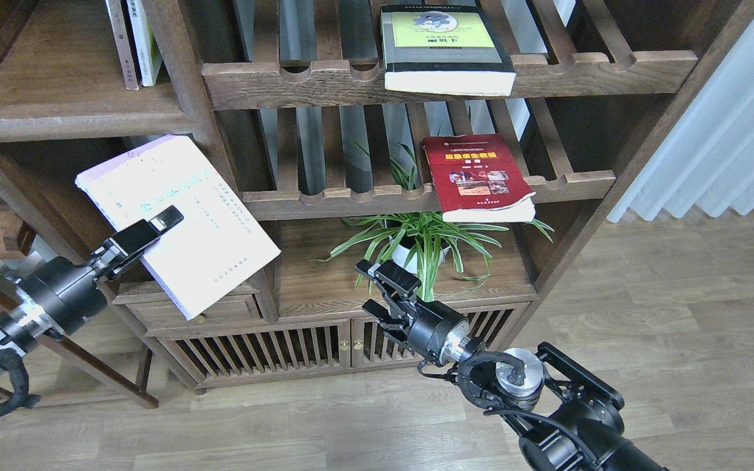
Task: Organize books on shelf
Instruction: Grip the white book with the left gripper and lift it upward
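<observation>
My left gripper (pixel 152 234) is shut on the pale lavender-white book (pixel 187 229) and holds it tilted in the air, just below and in front of the shelf (pixel 69 122), a solid dark-brown board at the upper left. The red book (pixel 478 175) lies flat on the middle slatted rack. The thick grey-black book (pixel 444 47) lies flat on the upper slatted rack. My right gripper (pixel 369 291) is open and empty, low in front of the cabinet top, well below the red book.
Two thin books (pixel 132 40) stand upright at the right end of the shelf. A potted spider plant (pixel 424 241) stands on the cabinet top (pixel 324 278) behind my right gripper. A thick upright post (pixel 184 78) divides shelf from racks. A white curtain (pixel 724 131) hangs at the right.
</observation>
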Robot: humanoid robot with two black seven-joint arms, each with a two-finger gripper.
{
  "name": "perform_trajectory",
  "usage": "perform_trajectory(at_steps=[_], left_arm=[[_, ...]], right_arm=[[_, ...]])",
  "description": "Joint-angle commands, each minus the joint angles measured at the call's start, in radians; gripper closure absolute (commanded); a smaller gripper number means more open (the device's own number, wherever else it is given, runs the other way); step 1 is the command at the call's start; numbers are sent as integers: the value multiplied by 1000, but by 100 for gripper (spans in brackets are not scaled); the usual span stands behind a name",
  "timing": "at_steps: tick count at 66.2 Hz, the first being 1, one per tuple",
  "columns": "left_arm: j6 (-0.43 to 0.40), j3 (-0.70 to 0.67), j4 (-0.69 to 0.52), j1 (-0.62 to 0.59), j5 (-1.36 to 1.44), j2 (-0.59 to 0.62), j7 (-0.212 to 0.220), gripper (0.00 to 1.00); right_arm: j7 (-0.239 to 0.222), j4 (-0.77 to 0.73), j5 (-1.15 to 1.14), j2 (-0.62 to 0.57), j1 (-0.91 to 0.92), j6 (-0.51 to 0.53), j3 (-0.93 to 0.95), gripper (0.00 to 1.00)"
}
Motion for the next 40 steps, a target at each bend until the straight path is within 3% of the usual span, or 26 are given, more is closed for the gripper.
perform_trajectory(at_steps=[1, 25, 40], left_arm=[[0, 0, 0, -27, 0, -24, -3, 89], [0, -17, 0, -88, -5, -55, -8, 89], [0, -98, 0, -94, -6, -35, -8, 89]], right_arm=[[0, -1, 1, 0, 0, 0, 1, 1], [0, -1, 1, -5, 0, 0, 1, 1], [0, -7, 1, -5, 1, 0, 1, 1]])
